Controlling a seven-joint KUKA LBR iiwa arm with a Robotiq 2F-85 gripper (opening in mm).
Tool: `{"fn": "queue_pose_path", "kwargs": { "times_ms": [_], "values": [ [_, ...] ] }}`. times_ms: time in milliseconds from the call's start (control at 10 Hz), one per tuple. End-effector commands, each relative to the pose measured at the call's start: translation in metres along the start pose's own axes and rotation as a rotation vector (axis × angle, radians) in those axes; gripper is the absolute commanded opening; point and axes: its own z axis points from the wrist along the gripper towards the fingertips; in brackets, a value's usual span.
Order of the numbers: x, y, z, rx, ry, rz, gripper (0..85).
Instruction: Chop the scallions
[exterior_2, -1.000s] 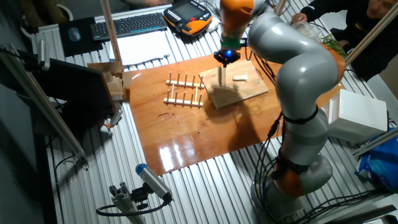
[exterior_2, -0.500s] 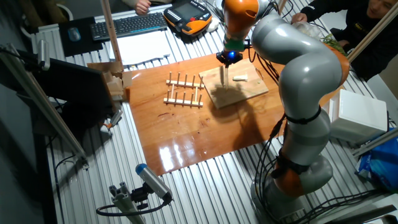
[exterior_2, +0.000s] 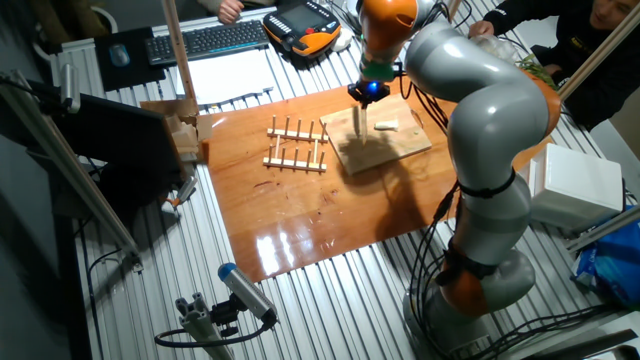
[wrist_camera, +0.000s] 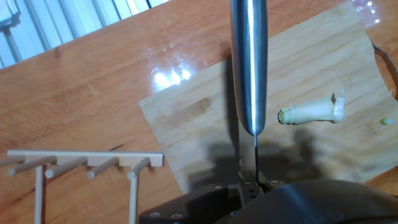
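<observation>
A pale cream scallion piece (wrist_camera: 311, 112) lies on the wooden cutting board (wrist_camera: 199, 118), with a tiny cut bit (wrist_camera: 387, 121) further right. My gripper (wrist_camera: 255, 182) is shut on a knife (wrist_camera: 249, 62), held level above the board just left of the scallion, not touching it. In the fixed view the gripper (exterior_2: 368, 93) hangs over the board (exterior_2: 405, 148), the knife (exterior_2: 360, 122) is level, and the scallion piece (exterior_2: 386, 126) lies to its right.
A wooden peg rack (exterior_2: 297, 146) lies on the brown tabletop (exterior_2: 280, 220) left of the board. A keyboard (exterior_2: 210, 38) and teach pendant (exterior_2: 303, 27) sit at the back. A white box (exterior_2: 575, 185) stands right. People's hands and green leaves (exterior_2: 535, 70) are at the back right.
The gripper and knife shifted slightly to the right, toward the scallion piece, then held still. The scallion has not moved.
</observation>
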Motion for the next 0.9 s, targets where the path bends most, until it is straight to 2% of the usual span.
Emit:
{"fn": "queue_pose_path", "kwargs": {
  "times_ms": [0, 200, 400, 600, 700, 800],
  "values": [
    [0.0000, 0.0001, -0.0002, -0.005, 0.000, -0.002, 0.0],
    [0.0000, 0.0001, -0.0002, -0.017, 0.004, 0.003, 0.0],
    [0.0000, 0.0001, -0.0002, -0.035, 0.030, 0.041, 0.0],
    [0.0000, 0.0001, -0.0002, -0.016, 0.015, 0.058, 0.0],
    [0.0000, 0.0001, -0.0002, -0.015, 0.016, 0.072, 0.0],
    [0.0000, 0.0001, -0.0002, -0.006, -0.018, 0.072, 0.0]
  ]
}}
